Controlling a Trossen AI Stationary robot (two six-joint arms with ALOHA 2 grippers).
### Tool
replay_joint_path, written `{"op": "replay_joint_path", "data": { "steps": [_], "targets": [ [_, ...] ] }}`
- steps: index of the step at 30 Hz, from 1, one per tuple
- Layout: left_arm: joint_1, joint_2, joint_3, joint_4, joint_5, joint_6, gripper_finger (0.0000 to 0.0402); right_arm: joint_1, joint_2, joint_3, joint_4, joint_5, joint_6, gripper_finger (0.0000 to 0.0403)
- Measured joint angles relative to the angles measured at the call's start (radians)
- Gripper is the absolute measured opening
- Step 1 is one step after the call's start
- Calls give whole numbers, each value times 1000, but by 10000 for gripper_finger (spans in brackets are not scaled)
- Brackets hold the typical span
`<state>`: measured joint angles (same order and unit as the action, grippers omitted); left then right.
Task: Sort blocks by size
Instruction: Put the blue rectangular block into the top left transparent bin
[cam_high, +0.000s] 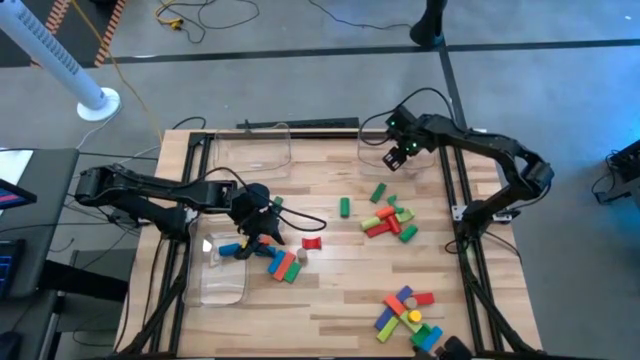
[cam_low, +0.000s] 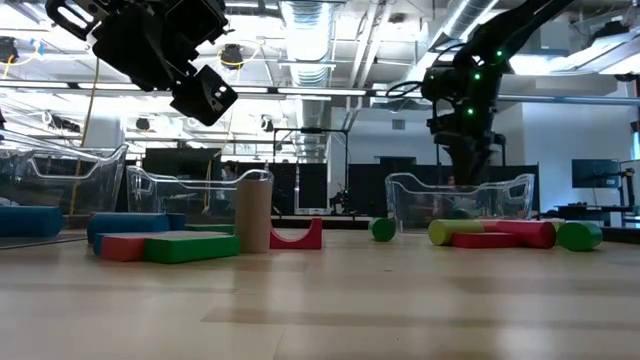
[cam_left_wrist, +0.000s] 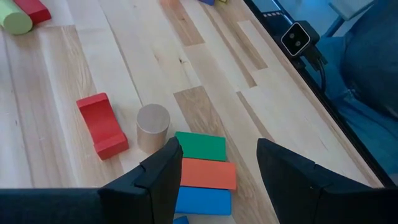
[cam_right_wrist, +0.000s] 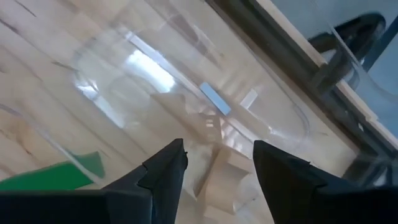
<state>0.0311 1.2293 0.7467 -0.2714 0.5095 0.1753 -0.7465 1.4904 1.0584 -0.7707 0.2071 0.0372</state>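
The blocks lie in three loose groups on the desk: one at centre-left, one right of centre, one at about 5 o'clock near the front edge. They look like small rigid painted wood, light and hard, not fragile; smooth paint may slip a little under hard fingers. Flat bars are best pinched across their two long parallel faces. Cylinders lying down may roll, so take them across the round from above.

Under the left tool, spread and empty, sit three flat bars side by side: green bar, orange bar, blue bar, faces touching. That leaves little room for a finger between them; the outer green one seems easiest. Just beside them stands an upright wood cylinder, likely to topple if nudged, and a red arch next to it.

The right tool hangs spread and empty over a clear bin at about 1 o'clock; a green block lies by the bin wall.
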Motion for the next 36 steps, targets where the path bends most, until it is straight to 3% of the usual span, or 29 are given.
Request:
{"op": "replay_joint_path", "data": {
  "steps": [11,16,26,36],
  "targets": [
    [0,0,0,1,-5,7,200,49,-108,1,31,4,14,224],
    [0,0,0,1,-5,23,200,125,-193,1,11,4,16,224],
    [0,0,0,1,-5,23,200,450,-309,1,-36,-3,63,224],
    [0,0,0,9,-24,23,200,811,-264,1,-18,-4,124,224]
  ]
}}
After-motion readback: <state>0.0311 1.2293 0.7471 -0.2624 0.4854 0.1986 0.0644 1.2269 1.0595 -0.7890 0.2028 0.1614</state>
